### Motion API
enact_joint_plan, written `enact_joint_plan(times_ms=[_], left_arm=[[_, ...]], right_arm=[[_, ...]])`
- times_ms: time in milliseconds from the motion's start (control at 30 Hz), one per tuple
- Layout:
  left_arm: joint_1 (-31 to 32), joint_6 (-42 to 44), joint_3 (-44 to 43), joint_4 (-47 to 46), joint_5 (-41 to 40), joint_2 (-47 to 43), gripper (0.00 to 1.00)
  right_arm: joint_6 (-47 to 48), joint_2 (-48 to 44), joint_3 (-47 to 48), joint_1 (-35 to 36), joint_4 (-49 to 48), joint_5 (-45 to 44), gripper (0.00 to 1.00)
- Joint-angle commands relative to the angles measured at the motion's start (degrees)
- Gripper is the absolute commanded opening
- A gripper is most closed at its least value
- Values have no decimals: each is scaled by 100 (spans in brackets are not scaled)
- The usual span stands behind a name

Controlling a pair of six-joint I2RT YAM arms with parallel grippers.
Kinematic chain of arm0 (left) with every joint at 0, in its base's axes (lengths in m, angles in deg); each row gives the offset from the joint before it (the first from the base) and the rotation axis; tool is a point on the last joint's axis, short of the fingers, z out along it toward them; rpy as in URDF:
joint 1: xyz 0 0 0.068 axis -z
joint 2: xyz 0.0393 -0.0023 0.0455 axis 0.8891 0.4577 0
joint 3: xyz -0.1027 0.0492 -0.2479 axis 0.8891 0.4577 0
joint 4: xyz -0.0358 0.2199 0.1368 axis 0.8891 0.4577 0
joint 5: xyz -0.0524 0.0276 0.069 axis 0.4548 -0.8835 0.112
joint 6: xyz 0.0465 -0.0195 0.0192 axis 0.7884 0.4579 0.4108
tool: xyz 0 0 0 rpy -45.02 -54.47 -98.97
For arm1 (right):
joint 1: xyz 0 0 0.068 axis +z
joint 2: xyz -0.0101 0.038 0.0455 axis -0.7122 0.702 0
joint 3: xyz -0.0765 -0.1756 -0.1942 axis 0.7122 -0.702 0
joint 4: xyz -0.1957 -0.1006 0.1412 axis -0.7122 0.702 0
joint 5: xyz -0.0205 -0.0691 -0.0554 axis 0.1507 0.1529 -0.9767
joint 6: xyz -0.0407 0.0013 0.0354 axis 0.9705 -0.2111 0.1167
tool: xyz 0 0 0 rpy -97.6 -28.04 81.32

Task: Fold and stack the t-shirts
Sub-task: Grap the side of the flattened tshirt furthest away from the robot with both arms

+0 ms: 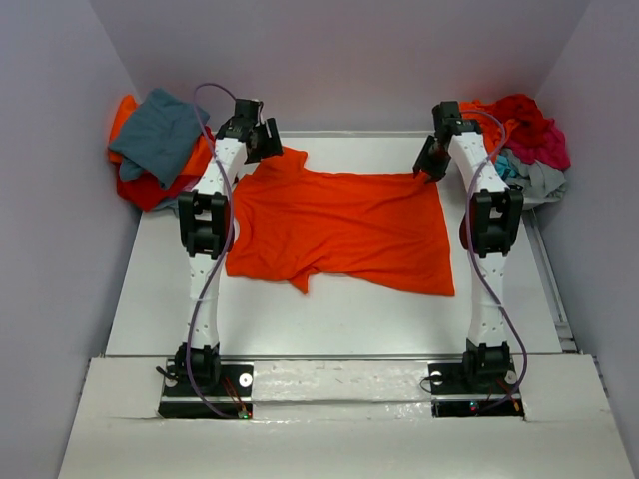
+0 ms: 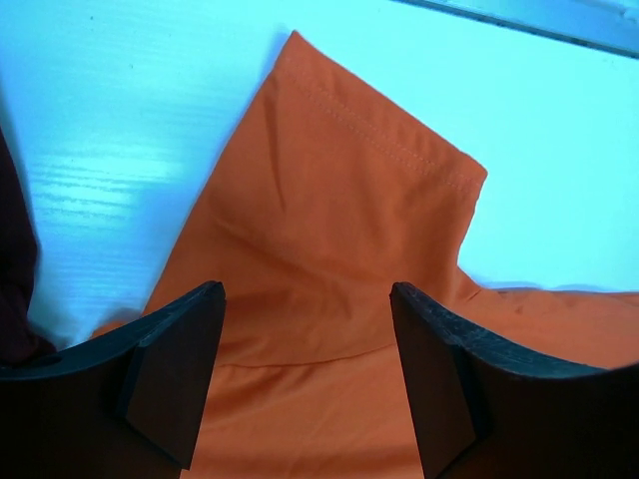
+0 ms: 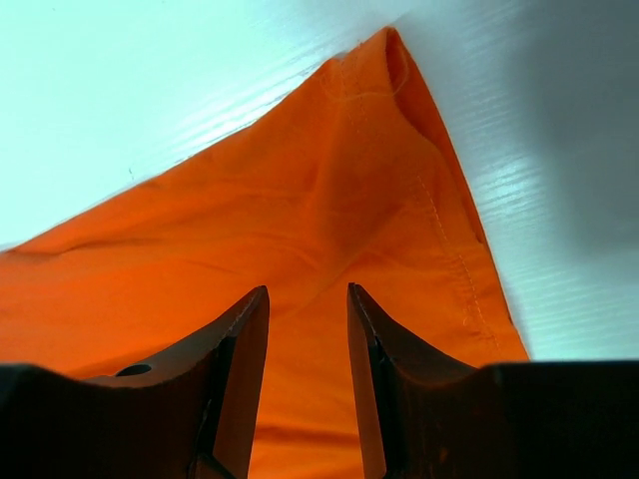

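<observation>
A bright orange t-shirt (image 1: 339,230) lies spread out flat on the white table (image 1: 329,319). My left gripper (image 1: 262,140) hovers over its far left sleeve (image 2: 339,200); the jaws (image 2: 308,291) stand wide apart with only flat cloth beneath them. My right gripper (image 1: 429,165) is at the shirt's far right corner (image 3: 389,60). Its jaws (image 3: 307,292) are open with a narrow gap, and orange cloth shows below, not pinched.
A pile of t-shirts, teal-grey (image 1: 160,135) on orange and red, sits at the back left corner. Another pile of red, magenta, turquoise and grey shirts (image 1: 524,140) sits at the back right. Purple-grey walls close in on three sides.
</observation>
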Motion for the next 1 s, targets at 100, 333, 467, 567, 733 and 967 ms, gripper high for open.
enact_joint_plan(times_ms=[100, 333, 467, 567, 733, 967], left_arm=[[-78, 97, -153, -584, 401, -21, 79], [-131, -78, -39, -875, 841, 75, 79], [-131, -79, 137, -884, 886, 76, 79], [-131, -79, 138, -901, 938, 110, 79], [-235, -175, 85, -963, 1088, 234, 80], [-236, -158, 6, -954, 1027, 409, 83]], right_arm=[[31, 23, 95, -150, -316, 24, 43], [40, 146, 60, -203, -378, -46, 43], [40, 190, -45, -256, -492, -134, 43], [-12, 242, -28, -318, -536, -186, 43], [-30, 321, 77, -441, -536, -178, 43], [14, 269, -54, -441, -545, -125, 43]])
